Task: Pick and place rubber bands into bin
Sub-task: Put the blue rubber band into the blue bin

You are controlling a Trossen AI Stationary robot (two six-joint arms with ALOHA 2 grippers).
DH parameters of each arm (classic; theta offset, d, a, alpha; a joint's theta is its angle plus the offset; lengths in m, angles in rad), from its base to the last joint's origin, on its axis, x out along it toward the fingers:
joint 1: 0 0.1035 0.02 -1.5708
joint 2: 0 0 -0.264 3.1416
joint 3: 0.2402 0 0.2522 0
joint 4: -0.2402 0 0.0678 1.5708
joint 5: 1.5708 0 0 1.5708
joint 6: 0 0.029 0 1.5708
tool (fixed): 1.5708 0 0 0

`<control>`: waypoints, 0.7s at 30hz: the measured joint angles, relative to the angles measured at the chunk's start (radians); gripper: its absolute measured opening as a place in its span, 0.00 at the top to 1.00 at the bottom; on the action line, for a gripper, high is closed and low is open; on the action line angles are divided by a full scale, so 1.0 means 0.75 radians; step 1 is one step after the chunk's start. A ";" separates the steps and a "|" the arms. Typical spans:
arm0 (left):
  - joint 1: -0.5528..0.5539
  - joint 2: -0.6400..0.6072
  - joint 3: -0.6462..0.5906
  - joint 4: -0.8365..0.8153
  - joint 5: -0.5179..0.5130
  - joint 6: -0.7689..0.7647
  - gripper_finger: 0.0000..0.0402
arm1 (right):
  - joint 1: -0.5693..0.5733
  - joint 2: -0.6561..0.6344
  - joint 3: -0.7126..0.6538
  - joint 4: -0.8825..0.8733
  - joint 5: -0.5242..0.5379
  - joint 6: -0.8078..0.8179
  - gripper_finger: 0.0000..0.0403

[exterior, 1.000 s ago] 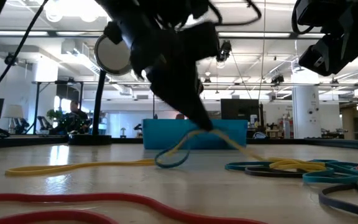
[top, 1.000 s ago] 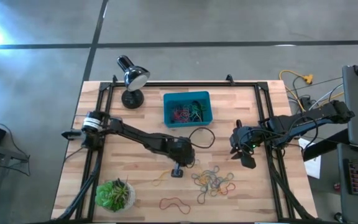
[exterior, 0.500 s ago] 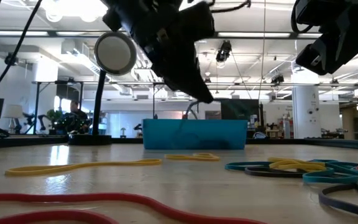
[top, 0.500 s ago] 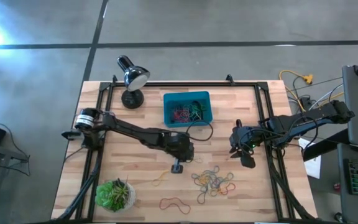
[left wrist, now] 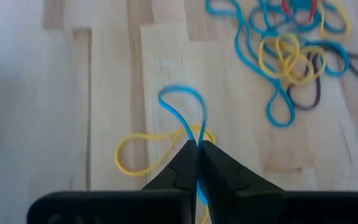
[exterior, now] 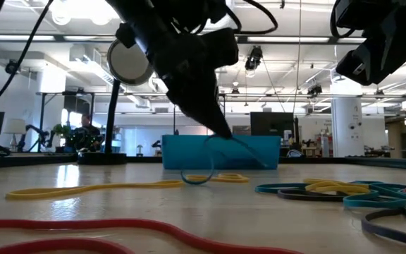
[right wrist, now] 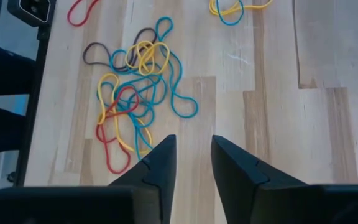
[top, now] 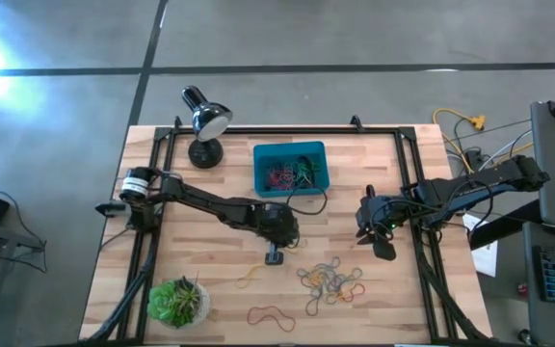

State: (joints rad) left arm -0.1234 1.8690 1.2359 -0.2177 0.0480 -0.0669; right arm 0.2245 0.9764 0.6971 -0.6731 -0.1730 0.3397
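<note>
High view: left arm stretched across the table, its left gripper [top: 275,256] pinching a blue rubber band [left wrist: 184,109] above the wood, just short of the teal bin [top: 291,168], while the right gripper [right wrist: 190,163] hovers parted near the tangled rubber bands [top: 330,281]

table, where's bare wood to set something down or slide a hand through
Bare wood lies between the bin and the right gripper, and from the lamp down to the plant along the left arm. It is crowded around the rubber band pile and under the left gripper, which pinches a blue band over a yellow one.
</note>
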 joint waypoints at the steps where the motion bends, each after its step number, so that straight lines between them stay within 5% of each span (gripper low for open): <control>1: 0.000 -0.004 0.007 0.002 -0.004 0.000 1.00 | 0.000 0.000 0.000 -0.001 0.000 -0.001 0.78; 12: 0.027 -0.044 0.149 0.002 -0.145 0.100 1.00 | 0.000 0.000 0.000 -0.001 0.000 -0.004 0.78; 21: 0.195 -0.091 0.204 -0.002 -0.319 0.142 1.00 | 0.000 -0.001 0.000 0.004 0.004 0.000 0.80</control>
State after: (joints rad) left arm 0.0226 1.8005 1.3886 -0.2195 -0.1908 0.0397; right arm 0.2245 0.9760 0.6971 -0.6701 -0.1698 0.3400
